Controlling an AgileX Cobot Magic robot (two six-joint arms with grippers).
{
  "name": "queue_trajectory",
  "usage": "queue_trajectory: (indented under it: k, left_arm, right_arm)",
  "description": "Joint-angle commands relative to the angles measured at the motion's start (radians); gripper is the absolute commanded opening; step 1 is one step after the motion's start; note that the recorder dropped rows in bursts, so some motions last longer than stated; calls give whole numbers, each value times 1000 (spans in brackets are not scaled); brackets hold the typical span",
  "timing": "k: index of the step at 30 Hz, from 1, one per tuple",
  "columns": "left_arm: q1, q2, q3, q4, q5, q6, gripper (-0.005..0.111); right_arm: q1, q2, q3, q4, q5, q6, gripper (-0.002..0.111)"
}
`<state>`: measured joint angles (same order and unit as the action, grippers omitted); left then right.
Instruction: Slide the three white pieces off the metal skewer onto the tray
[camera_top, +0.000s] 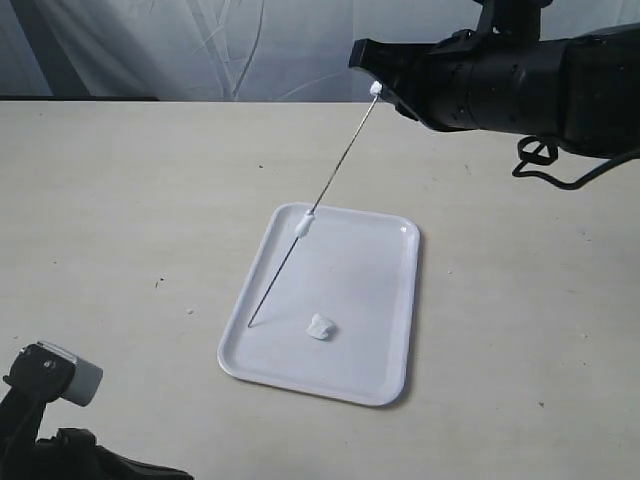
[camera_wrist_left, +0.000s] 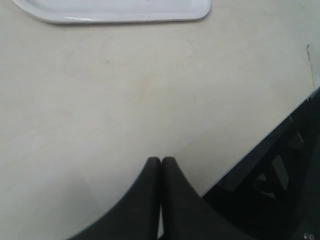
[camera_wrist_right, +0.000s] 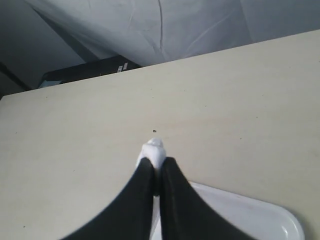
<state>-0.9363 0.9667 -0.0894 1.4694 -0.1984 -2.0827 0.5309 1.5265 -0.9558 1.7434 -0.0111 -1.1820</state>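
The tray (camera_top: 385, 290) lies flat in the middle of the table. The metal skewer (camera_top: 335, 180) slants down from my right gripper (camera_top: 376, 78) to its tip, which hangs over the tray's left side. My right gripper (camera_wrist_right: 156, 162) is shut on the skewer's upper end, where one white piece (camera_wrist_right: 153, 149) bulges out past the fingertips. A second white piece (camera_top: 304, 222) sits partway down the rod, above the tray's far left corner. A third white piece (camera_top: 320, 326) lies loose on the tray. My left gripper (camera_wrist_left: 160, 160) is shut and empty, low over the table short of the tray (camera_wrist_left: 115, 11).
The left arm's body (camera_top: 50, 375) stands at the table's near left corner. The table edge (camera_wrist_left: 260, 145) runs close beside the left fingers. A pale cloth backdrop (camera_top: 200, 45) hangs behind the table.
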Motion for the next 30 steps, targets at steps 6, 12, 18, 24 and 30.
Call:
queue_trajectory:
  k: [6, 12, 18, 24, 30]
  left_arm:
    - [-3, -1, 5, 6, 361, 11, 0]
    - [-3, -1, 0, 52, 409, 72, 4]
    - [-3, -1, -69, 182, 487, 72, 37]
    - [-3, -1, -112, 275, 555, 67, 55]
    - [-3, 19, -122, 275, 631, 71, 55]
  right_arm:
    - [1, -13, 33, 1, 105, -3, 0]
    - [1, -88, 33, 1, 116, -3, 0]
    - [1, -176, 33, 1, 157, -3, 0]
    - [1, -185, 33, 1, 234, 16, 0]
    - [1, -194, 33, 1, 308, 41, 0]
